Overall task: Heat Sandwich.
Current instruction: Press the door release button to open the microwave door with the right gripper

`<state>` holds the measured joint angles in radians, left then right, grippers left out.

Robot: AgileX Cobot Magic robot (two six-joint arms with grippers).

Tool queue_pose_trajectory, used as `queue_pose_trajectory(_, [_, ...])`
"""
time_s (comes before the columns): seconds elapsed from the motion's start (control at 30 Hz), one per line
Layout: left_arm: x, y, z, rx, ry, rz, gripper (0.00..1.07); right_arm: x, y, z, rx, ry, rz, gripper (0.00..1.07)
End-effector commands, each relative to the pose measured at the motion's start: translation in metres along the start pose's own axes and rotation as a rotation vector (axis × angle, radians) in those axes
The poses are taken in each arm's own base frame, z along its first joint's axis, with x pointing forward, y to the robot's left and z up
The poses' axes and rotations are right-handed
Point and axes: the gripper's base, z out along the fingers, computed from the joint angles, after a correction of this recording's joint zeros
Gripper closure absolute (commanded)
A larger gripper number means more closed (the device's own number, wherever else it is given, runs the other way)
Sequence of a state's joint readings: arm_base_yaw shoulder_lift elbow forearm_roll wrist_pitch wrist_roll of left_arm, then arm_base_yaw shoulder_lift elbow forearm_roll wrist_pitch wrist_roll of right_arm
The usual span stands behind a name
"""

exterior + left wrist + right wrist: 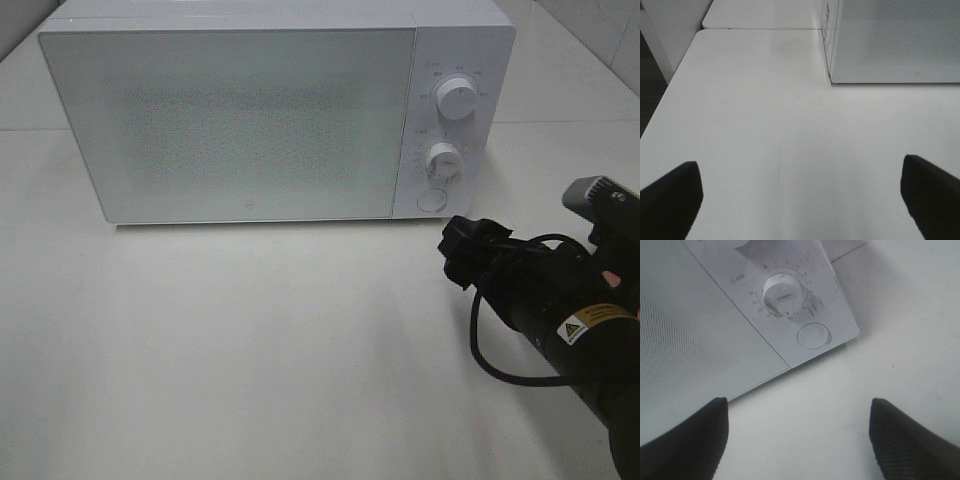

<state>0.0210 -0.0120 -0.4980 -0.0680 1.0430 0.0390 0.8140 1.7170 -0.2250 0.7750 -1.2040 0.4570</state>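
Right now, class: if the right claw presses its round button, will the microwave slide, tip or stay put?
Probably stays put: the microwave looks broad and heavy. Tipping seems unlikely; the button sits low. It might creep on the smooth table.

Microwave [240, 110]: one, upper half of the high frame. Rotary controls: two, the upper knob [457, 99] and the lower knob [443, 159]. Round button [432, 198]: one, beneath them. Arm [560, 310]: one, lower right. Tools: two (one per wrist camera), the left tool [800, 200] and the right tool [800, 440], each showing two dark fingers [670, 200]. Desk [250, 350]: one.
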Motion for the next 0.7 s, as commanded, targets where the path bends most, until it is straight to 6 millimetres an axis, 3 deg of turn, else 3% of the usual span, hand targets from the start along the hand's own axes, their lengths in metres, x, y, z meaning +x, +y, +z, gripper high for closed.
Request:
queue_pose_trajectory(0.03, [0.0015,0.0001,-0.0022,0.003,-0.025,0.001,0.03,-0.0083,0.0060,-0.0012,-0.072,-0.088,0.252,0.31])
queue_pose_trajectory(0.4, [0.0015,0.0001,-0.0022,0.003,-0.025,0.001,0.03,-0.0082,0.0059,-0.0012,-0.097,-0.062,0.886,0.41])
queue_pose_trajectory(0.43, [0.0015,0.0001,-0.0022,0.003,-0.025,0.001,0.03,-0.0082,0.0059,-0.0012,-0.097,-0.062,0.886,0.41])
queue_pose_trajectory(0.53, [0.0015,0.0001,-0.0022,0.003,-0.025,0.001,0.03,-0.0082,0.0059,-0.0012,-0.099,-0.059,0.939,0.49])
queue_pose_trajectory(0.57, [0.0015,0.0001,-0.0022,0.003,-0.025,0.001,0.03,-0.0082,0.0059,-0.0012,-0.100,-0.058,0.961,0.59])
queue_pose_trajectory(0.6, [0.0015,0.0001,-0.0022,0.003,-0.025,0.001,0.03,-0.0082,0.0059,-0.0012,-0.100,-0.058,0.961,0.59])
queue_pose_trajectory(0.7, [0.0015,0.0001,-0.0022,0.003,-0.025,0.001,0.03,-0.0082,0.0059,-0.0012,-0.100,-0.058,0.967,0.74])
